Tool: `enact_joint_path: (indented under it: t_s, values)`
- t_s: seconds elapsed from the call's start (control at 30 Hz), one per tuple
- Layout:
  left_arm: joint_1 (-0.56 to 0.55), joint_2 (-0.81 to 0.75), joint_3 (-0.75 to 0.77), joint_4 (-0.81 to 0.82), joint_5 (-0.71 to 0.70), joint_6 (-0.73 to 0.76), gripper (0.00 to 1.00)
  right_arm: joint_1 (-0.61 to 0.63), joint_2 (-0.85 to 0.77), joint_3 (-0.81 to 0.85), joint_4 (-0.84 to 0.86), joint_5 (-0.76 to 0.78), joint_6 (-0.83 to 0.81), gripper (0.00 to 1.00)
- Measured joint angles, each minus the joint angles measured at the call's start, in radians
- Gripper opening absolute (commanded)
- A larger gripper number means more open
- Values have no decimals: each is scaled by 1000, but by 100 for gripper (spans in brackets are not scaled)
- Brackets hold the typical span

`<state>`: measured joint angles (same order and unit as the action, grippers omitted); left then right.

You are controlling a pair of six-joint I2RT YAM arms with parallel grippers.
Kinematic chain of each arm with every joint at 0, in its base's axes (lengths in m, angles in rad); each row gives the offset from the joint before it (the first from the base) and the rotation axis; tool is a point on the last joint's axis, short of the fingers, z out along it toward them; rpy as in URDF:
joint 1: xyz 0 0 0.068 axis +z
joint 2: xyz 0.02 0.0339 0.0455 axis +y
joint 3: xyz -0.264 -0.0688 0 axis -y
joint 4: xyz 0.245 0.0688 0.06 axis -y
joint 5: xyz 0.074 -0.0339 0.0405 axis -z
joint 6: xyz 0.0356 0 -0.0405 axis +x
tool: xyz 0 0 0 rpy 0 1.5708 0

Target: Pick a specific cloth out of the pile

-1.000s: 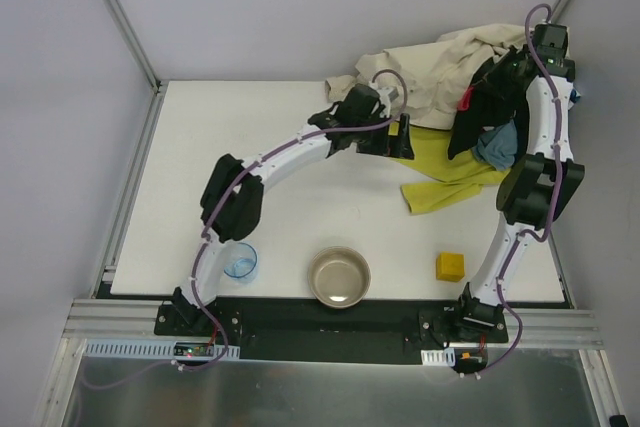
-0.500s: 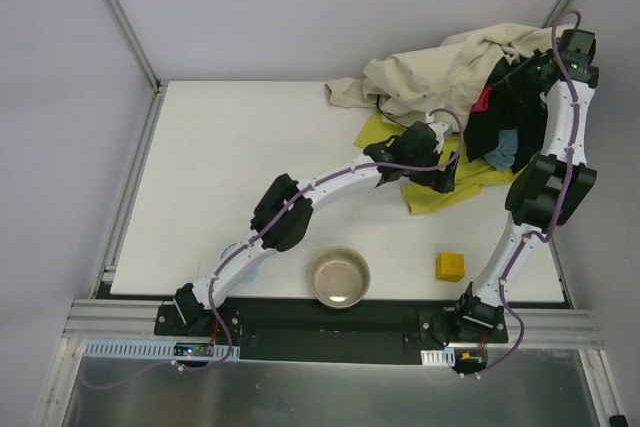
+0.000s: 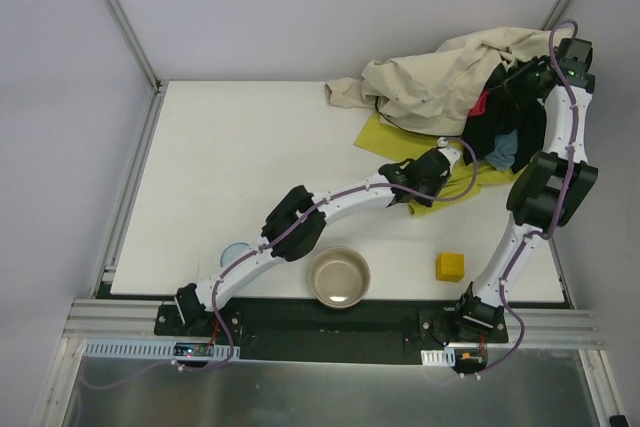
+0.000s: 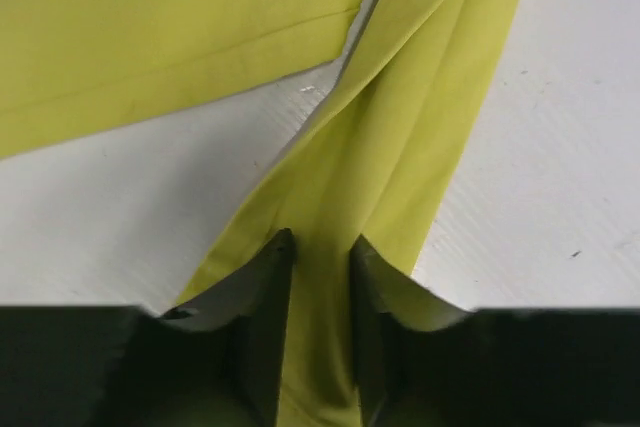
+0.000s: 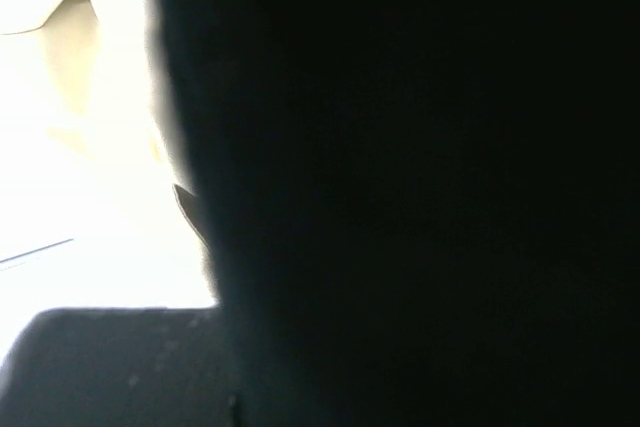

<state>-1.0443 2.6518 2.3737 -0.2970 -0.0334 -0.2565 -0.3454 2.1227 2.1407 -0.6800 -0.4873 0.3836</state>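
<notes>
The yellow-green cloth (image 3: 470, 182) lies flat on the white table, half tucked under the pile (image 3: 440, 82) of beige, black, magenta and blue-grey fabric at the back right. My left gripper (image 3: 425, 197) is down on the cloth's near strip. In the left wrist view its gripper (image 4: 320, 242) is shut on a raised fold of the cloth (image 4: 400, 147). My right gripper (image 3: 525, 72) is buried in the top of the pile, with black fabric (image 3: 490, 117) hanging by it. The right wrist view is mostly blocked by dark fabric (image 5: 420, 187), but one jaw shows at the lower left.
A metal bowl (image 3: 339, 277) sits at the near edge. A yellow block (image 3: 450, 266) is to its right. A clear blue cup (image 3: 237, 252) is partly hidden under the left arm. Grey walls and frame posts close in behind the pile.
My left arm swung right and nearer, from the pile's left edge onto the cloth's near strip, and its jaws closed on a fold. The right arm shifted slightly right and nearer with the pile.
</notes>
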Motion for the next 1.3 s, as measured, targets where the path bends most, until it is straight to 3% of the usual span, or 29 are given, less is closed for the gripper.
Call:
enact_joint_path:
  t_s: [0.07,0.3,0.57,0.97,1.17,1.23,1.27,1.3]
  values:
    - [-3,0,0,-1,-34,16,0,-1,0,-8,5,-2,3,0]
    - [-8,-57,-122,43,-118,42,0,-2,0,-11,18,-5,6,1]
    - [11,-335,-539,148,-195,26,0,-2,0,-14,19,-10,6,1]
    - [131,-872,-1245,294,-265,-103,0,-2,0,-14,21,-23,14,1]
    - [220,-1091,-1403,291,-266,-152,0,-1,0,-14,21,-26,20,1]
    - [231,-1101,-1401,290,-265,-151,19,2,0,-14,20,-26,19,1]
    - [234,-1099,-1396,286,-262,-149,33,5,0,-14,19,-23,16,1]
    - [234,-1094,-1391,281,-258,-141,56,9,0,-14,18,-18,11,2]
